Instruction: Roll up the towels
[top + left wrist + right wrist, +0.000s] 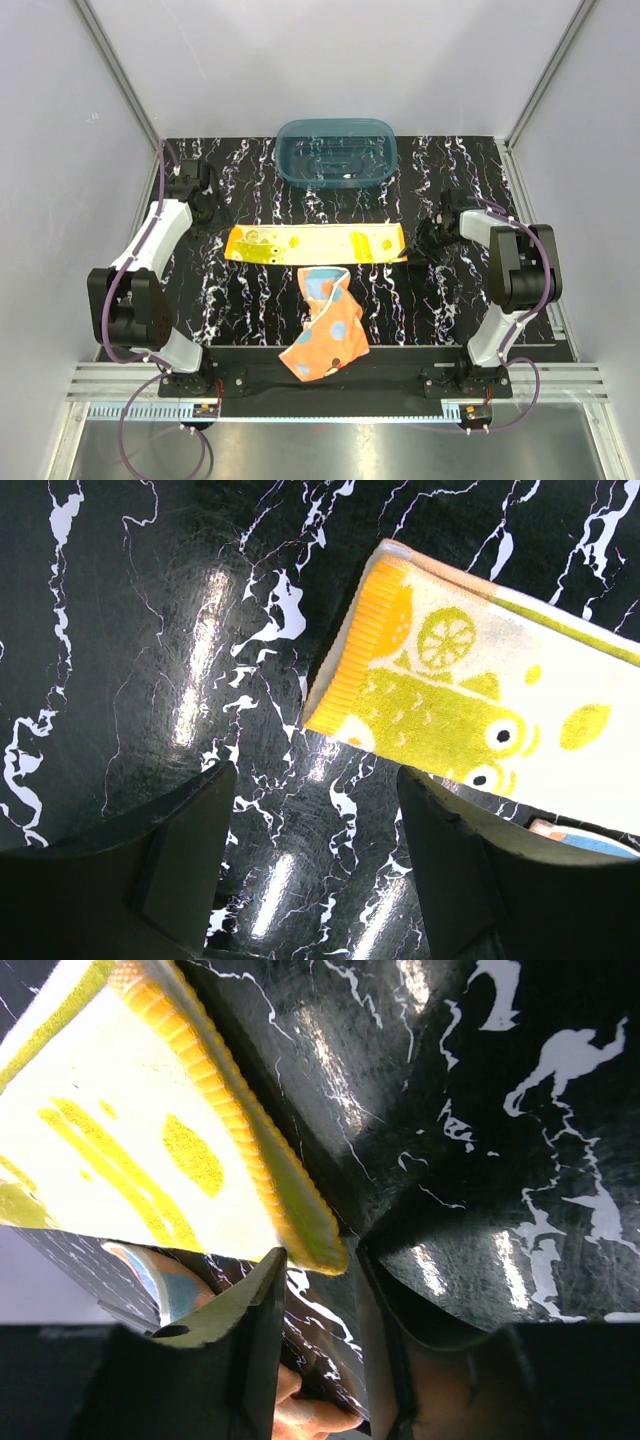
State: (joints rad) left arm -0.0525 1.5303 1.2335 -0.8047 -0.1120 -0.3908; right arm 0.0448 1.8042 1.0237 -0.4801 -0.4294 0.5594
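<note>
The yellow towel (315, 243) lies folded into a long flat strip across the middle of the table. The orange towel (325, 325) is crumpled in front of it, reaching to the near edge. Just off the strip's left end, my left gripper (315, 850) stands open over bare table, with the towel's orange-hemmed end (470, 700) ahead and to the right. At the strip's right end, my right gripper (320, 1255) has its jaws partly drawn in, with a gap still showing. The yellow towel's corner (300, 1210) sits at the fingertips.
A teal translucent tub (336, 152) stands at the back centre. The black marbled table (250, 300) is walled in by white panels on three sides. Both arm bases stand at the near edge.
</note>
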